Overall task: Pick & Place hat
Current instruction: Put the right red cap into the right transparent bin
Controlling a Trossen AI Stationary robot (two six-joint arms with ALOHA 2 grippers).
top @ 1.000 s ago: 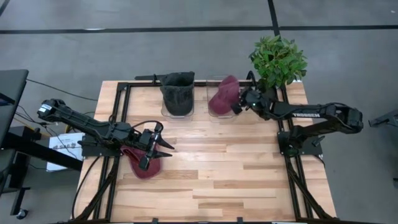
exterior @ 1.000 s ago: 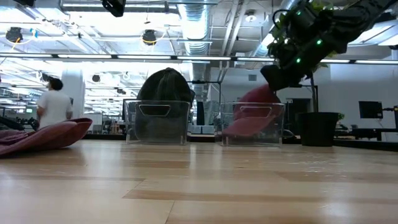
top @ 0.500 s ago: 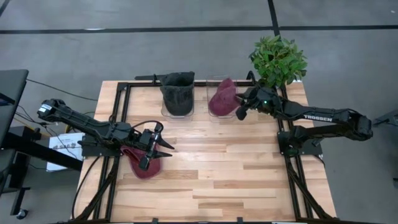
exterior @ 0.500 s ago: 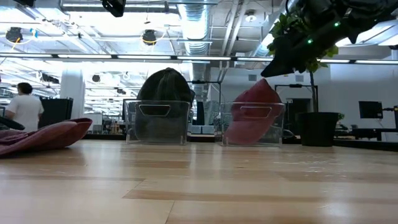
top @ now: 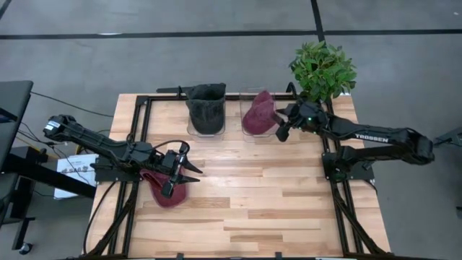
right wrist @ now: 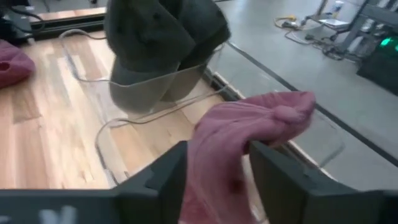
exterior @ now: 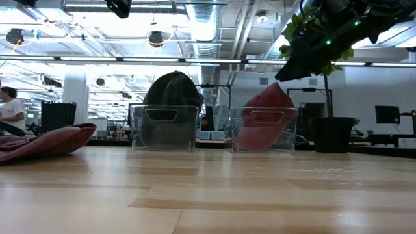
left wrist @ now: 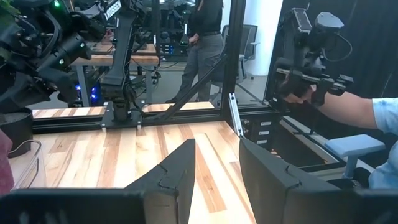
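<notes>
2 clear bins stood at the table's (top: 274, 188) far edge. The left bin (top: 206, 124) held a dark hat (top: 206, 107). The right bin (exterior: 264, 129) held a red hat (top: 258, 113), propped up with its crown above the rim. The right gripper (top: 281, 131) hung just beside that bin, fingers (right wrist: 163, 180) parted, the hat showing between them but apparently not pinched. A 2nd red hat (top: 164, 189) lay on the table's left side, under the left gripper (top: 180, 173), whose fingers (left wrist: 173, 177) stood apart with nothing between them. A plant (top: 322, 69) stood by the far right corner.
</notes>
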